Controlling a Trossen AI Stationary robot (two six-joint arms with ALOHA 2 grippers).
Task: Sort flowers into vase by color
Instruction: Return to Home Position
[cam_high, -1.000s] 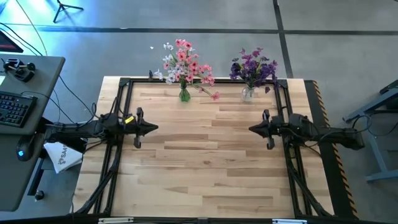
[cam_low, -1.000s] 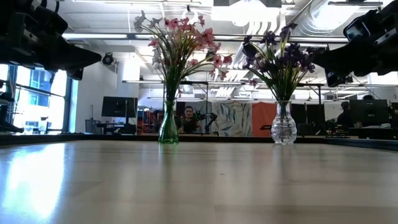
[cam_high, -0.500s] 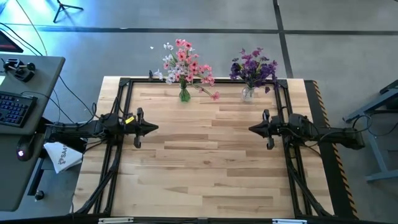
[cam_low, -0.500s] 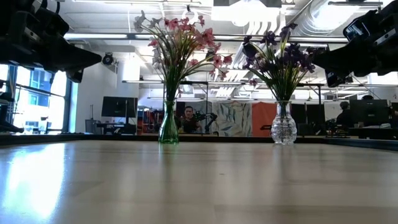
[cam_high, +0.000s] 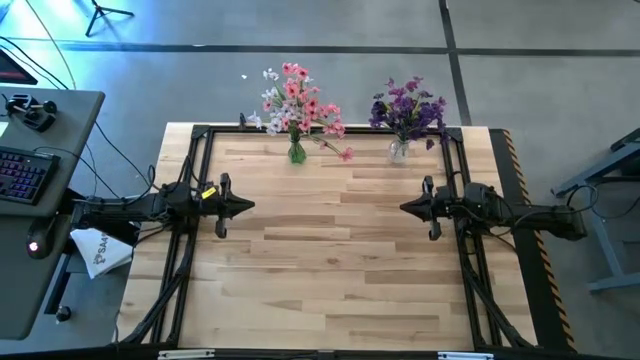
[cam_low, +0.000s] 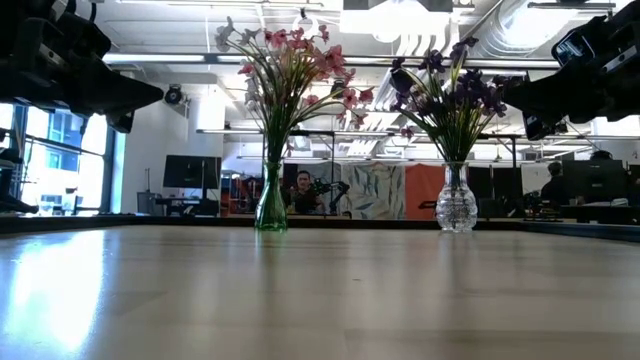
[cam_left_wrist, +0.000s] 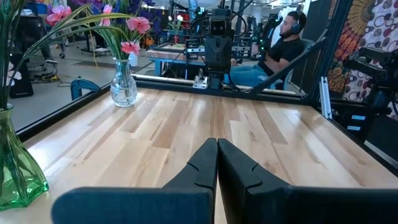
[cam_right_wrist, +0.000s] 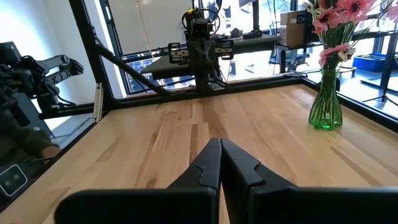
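Observation:
A green glass vase near the table's far edge holds pink and white flowers; the low view shows that vase upright on its base. To its right, a clear glass vase holds purple flowers and also stands upright. My left gripper hovers shut over the table's left side. My right gripper hovers shut over the right side. Each points toward the table's middle and holds nothing.
A black frame runs along the table's left, right and far edges. A desk with a keyboard stands to the left of the table. A seated person shows in the room behind the far edge. Bare wood lies between the grippers.

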